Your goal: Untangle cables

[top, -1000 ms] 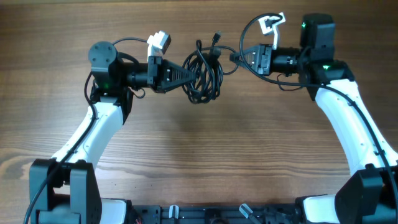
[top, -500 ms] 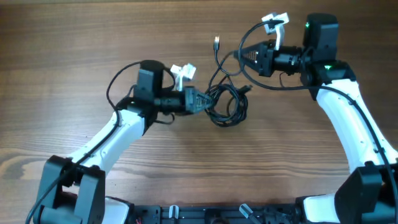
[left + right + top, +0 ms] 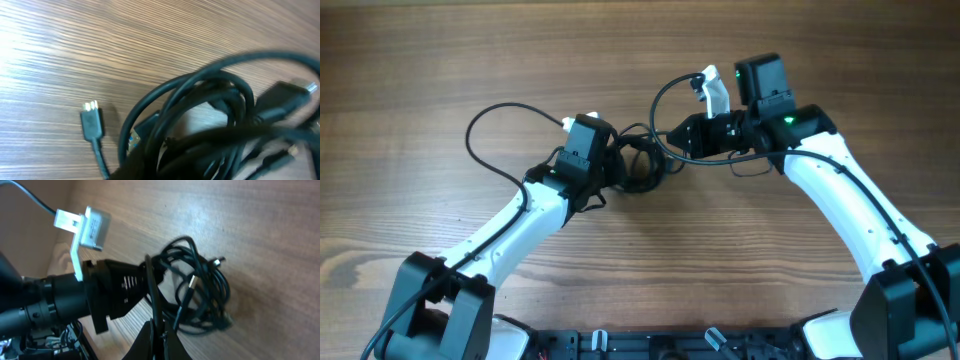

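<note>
On the wooden table (image 3: pixel 430 60), my left gripper (image 3: pixel 610 166) bites into the left edge of the cables (image 3: pixel 642 166). As far as the right wrist view shows, its fingers are drawn together on the knotted bundle. The left wrist view offers only a blur of black loops, with one plug (image 3: pixel 91 121) clear of them to the left. The bundle sits mid-table between the two arms, its loops wrapped over one another. Just to its right, my right gripper (image 3: pixel 672 140) is pinched tight on a single strand (image 3: pixel 152 296) that runs from its fingertips down toward the knot. I judge the step in hand to be drawing that strand out. To do it well, I mean to let go with the left gripper. The right should pull slowly away to the right, along the strand's own line. If the loops slide, I carry on; if the knot cinches, I should ease off and take a new hold nearer a free plug end. The two grippers are close together, so I want a clean, outward path that keeps them from knocking.
</note>
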Robot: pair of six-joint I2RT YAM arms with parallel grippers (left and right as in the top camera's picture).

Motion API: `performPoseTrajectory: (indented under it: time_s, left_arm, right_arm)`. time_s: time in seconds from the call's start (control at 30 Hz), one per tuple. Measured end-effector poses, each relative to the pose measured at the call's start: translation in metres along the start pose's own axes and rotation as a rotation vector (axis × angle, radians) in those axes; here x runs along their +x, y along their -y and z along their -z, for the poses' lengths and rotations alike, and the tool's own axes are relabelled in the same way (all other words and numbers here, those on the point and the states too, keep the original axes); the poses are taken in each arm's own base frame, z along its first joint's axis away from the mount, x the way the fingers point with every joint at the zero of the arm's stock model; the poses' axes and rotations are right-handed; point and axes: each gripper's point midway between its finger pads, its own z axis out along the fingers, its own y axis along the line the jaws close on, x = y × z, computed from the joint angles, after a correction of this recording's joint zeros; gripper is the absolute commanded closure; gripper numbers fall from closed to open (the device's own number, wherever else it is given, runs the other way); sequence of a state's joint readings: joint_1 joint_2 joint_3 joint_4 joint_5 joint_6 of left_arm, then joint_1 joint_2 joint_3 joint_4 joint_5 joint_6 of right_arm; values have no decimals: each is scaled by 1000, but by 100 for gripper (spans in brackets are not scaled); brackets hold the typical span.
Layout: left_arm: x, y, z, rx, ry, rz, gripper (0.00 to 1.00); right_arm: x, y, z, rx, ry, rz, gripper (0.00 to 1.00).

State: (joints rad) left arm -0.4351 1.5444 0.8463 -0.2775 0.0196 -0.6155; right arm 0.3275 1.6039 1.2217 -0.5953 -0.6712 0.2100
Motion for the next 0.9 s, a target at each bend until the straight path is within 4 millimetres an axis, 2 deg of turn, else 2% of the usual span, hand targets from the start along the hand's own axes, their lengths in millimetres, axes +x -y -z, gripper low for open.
performPoseTrajectory:
  time_s: [0.03,0.07,0.1,0.13,0.2,0.27,0.33,0.4,0.47,0.5,0.57,0.67,0.8,0.9]
  left_arm:
    - [-2,-8,0,-34,13,26,47]
    - [-2,-15,-1,-61,19,48,37]
    - [-3,-19,-1,-72,23,64,19]
    - [-3,-26,-2,-94,28,80,11]
    - [-3,-27,-2,-87,19,91,5]
    - [-5,-26,1,-40,-5,92,3]
    - [-14,-22,13,33,-6,114,3]
    - [-30,-20,34,130,7,160,3]
    - [-43,-25,48,218,3,214,3]
    - [-45,-30,51,232,-8,241,3]
    - [-44,-39,53,238,-28,276,4]
    - [-40,-48,54,224,-56,311,4]
    - [-32,-49,52,219,-93,337,1]
    - [-22,-43,46,258,-162,378,4]
  right_arm:
    - [3,-2,-2,7,-12,-6,96]
    - [5,-3,-4,11,-19,-6,96]
    - [7,-5,-6,13,-23,-3,96]
    - [9,-9,-9,11,-32,-1,96]
    - [11,-10,-10,16,-38,-11,96]
    - [11,-8,-10,30,-36,-32,96]
    - [11,-7,-10,34,-34,-40,96]
    - [5,-8,-10,33,-14,-33,96]
    - [-6,-21,-10,-33,21,0,96]
    - [-13,-35,-8,-112,41,31,96]
    - [-20,-64,-2,-268,60,96,96]
    - [-16,-95,10,-454,33,151,96]
    - [-11,-105,16,-523,7,158,96]
    - [-10,-107,17,-535,3,160,96]
